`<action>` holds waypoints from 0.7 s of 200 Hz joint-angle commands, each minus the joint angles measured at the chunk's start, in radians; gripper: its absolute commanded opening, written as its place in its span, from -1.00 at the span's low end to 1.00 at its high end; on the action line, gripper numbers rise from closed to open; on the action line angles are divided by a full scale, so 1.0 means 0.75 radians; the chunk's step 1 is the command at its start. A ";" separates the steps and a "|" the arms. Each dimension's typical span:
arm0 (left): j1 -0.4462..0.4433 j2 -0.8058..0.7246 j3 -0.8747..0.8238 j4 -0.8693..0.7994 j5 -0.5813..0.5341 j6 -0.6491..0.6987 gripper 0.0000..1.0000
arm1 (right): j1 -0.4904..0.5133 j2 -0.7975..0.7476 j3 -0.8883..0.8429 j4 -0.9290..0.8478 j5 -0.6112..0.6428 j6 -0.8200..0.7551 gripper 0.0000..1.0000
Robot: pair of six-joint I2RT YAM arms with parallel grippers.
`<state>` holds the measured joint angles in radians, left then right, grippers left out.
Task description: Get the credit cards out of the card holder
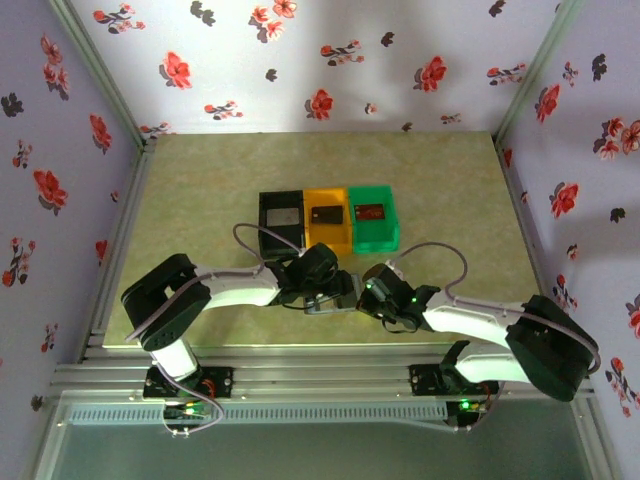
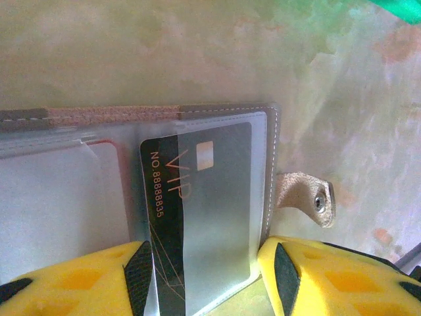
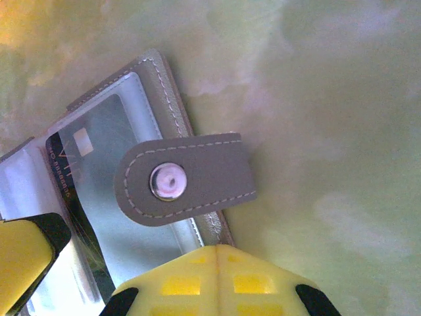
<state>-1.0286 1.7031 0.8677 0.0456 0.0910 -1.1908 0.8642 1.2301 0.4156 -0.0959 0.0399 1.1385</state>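
The grey card holder [image 2: 223, 112] lies open on the table, near the front edge [image 1: 330, 305]. A black VIP credit card [image 2: 164, 197] sits in one of its clear sleeves. My left gripper [image 2: 205, 253] is open and straddles that sleeve: one pad rests against the sleeve's edge, the other finger is by the holder's panel edge. My right gripper [image 3: 220, 249] is shut, its tip on the holder's edge [image 3: 168, 85] just below the snap strap [image 3: 191, 174]. In the top view the left gripper [image 1: 322, 290] and right gripper [image 1: 372, 292] meet over the holder. The card's dark corner [image 3: 60, 164] shows under the sleeve.
Behind the holder stand a black bin [image 1: 265, 232], an orange bin [image 1: 330, 240] and a green bin [image 1: 375, 238] in a row, each with a card in it. A flowered wall encloses the table on three sides. My left finger [image 3: 20, 253] shows in the right wrist view.
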 commanded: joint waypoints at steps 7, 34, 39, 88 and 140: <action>-0.011 0.024 -0.012 -0.004 0.002 0.035 0.12 | 0.007 -0.007 -0.043 -0.070 0.001 0.036 -1.00; -0.019 0.024 0.013 -0.071 -0.023 0.064 0.12 | 0.005 -0.006 -0.046 -0.066 0.000 0.036 -1.00; -0.022 0.022 0.020 -0.090 -0.031 0.072 0.12 | 0.006 -0.006 -0.045 -0.066 0.002 0.035 -1.00; -0.042 0.037 0.060 -0.133 -0.047 0.092 0.12 | 0.007 -0.006 -0.047 -0.062 0.002 0.036 -1.00; -0.050 0.067 0.083 -0.091 -0.031 0.078 0.12 | 0.007 -0.006 -0.051 -0.060 -0.002 0.037 -1.00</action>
<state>-1.0561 1.7271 0.9081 -0.0189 0.0753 -1.1458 0.8642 1.2266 0.4084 -0.0856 0.0399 1.1534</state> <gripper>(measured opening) 0.561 0.064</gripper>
